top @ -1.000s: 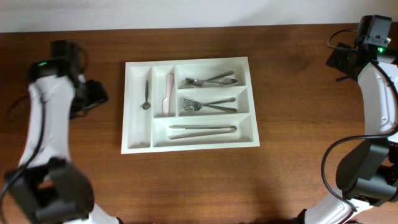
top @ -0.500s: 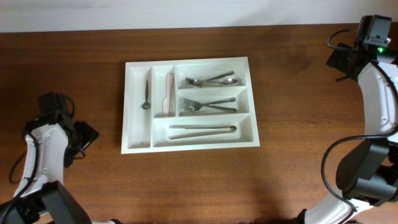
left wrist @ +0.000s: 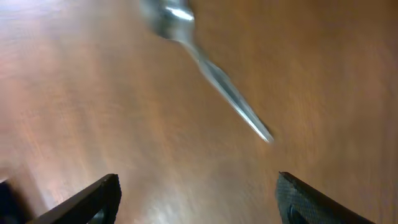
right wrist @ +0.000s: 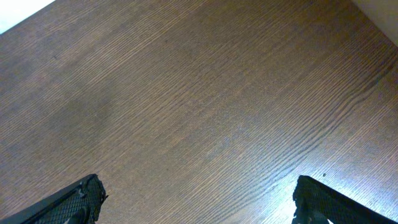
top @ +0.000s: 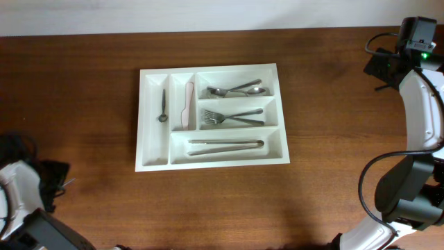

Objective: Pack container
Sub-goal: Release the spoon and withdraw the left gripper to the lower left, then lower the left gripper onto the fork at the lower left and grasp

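Observation:
The container (top: 208, 69), a large white cutlery tray, lies mid-table in the overhead view. It holds a small spoon (top: 164, 105), a pink-handled knife (top: 187, 107), spoons (top: 236, 89), forks (top: 232, 117) and long utensils (top: 225, 145), each kind in its own compartment. My left gripper (left wrist: 196, 180) is open and empty at the table's front left (top: 57, 175), far from the tray. A loose metal spoon (left wrist: 211, 74), blurred, lies on the wood just ahead of its fingers. My right gripper (right wrist: 196, 180) is open and empty over bare wood at the far right (top: 380, 68).
The brown wooden table (top: 333, 139) runs up to a pale wall along the back. The right arm (top: 420, 104) stands along the right edge. The left arm (top: 17, 187) sits in the front left corner.
My left arm has swung from beside the tray's left side down to the front left corner. The tray, its cutlery and the right arm have not moved.

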`<action>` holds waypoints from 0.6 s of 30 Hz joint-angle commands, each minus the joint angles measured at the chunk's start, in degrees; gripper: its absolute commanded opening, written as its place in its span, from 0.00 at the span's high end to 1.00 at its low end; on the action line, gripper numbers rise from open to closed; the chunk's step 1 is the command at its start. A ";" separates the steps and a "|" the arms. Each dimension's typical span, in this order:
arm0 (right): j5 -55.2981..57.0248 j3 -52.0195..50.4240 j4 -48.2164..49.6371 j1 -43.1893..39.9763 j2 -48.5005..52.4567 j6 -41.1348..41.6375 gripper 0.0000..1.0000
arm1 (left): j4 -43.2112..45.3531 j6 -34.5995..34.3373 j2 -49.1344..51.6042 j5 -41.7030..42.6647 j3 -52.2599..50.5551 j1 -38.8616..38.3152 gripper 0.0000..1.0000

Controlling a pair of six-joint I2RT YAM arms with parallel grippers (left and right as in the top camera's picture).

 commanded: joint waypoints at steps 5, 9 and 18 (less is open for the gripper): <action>0.13 0.35 0.00 -0.15 -0.20 0.02 0.01 | -0.07 -7.34 -1.31 -5.51 -0.59 7.02 0.20; 0.13 0.35 0.00 -0.15 -0.20 0.02 0.01 | 1.64 -9.27 -1.31 -7.10 -0.59 7.52 0.20; 0.13 0.35 0.00 -0.15 -0.20 0.02 0.01 | 7.65 -9.29 -1.27 -8.57 -0.68 7.54 0.20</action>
